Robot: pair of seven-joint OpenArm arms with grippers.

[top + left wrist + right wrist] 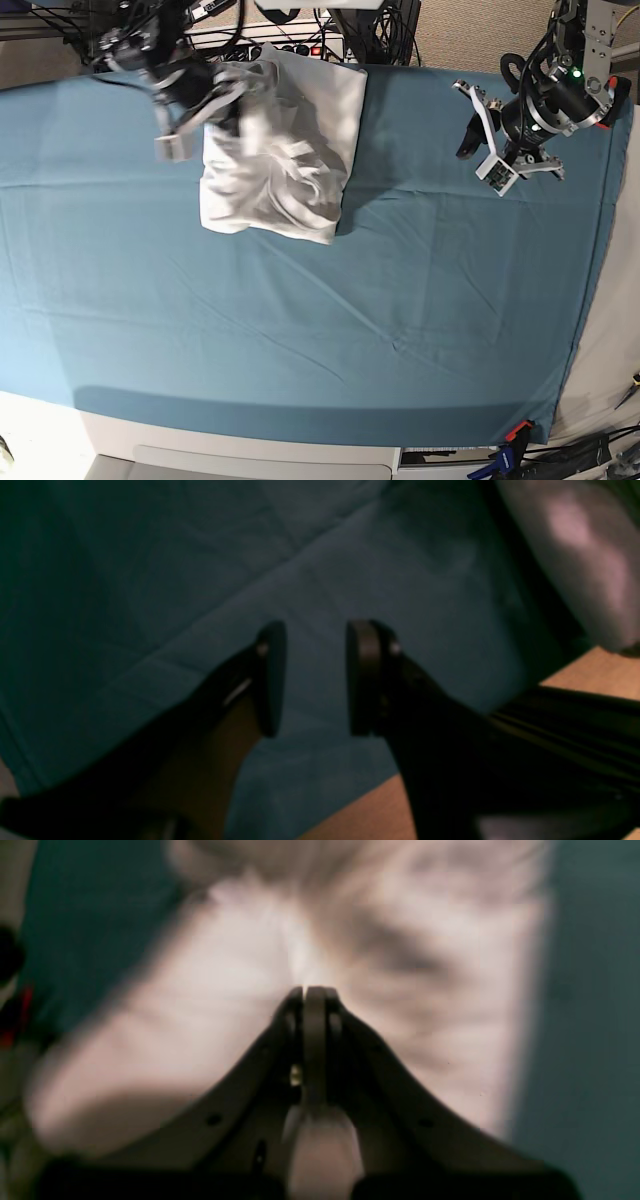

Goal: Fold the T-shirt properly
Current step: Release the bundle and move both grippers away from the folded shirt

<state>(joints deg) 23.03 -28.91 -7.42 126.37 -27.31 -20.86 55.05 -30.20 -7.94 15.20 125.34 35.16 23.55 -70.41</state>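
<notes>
The T-shirt (280, 150) lies bunched at the far edge of the cloth-covered desk (300, 330), where the right gripper (305, 990), jaws pressed together on fabric, apparently drags a fold, while the left gripper (315, 677) waits well apart, jaws spread and empty.

A white T-shirt (285, 150) lies bunched and partly folded on the teal cloth (320, 320) covering the desk (250, 460), near its far edge. The right gripper (200, 115), blurred, sits at the shirt's upper left edge. The left gripper (480, 130) hangs well apart over bare cloth at the far right corner. Cables (300, 30) crowd behind the desk.
</notes>
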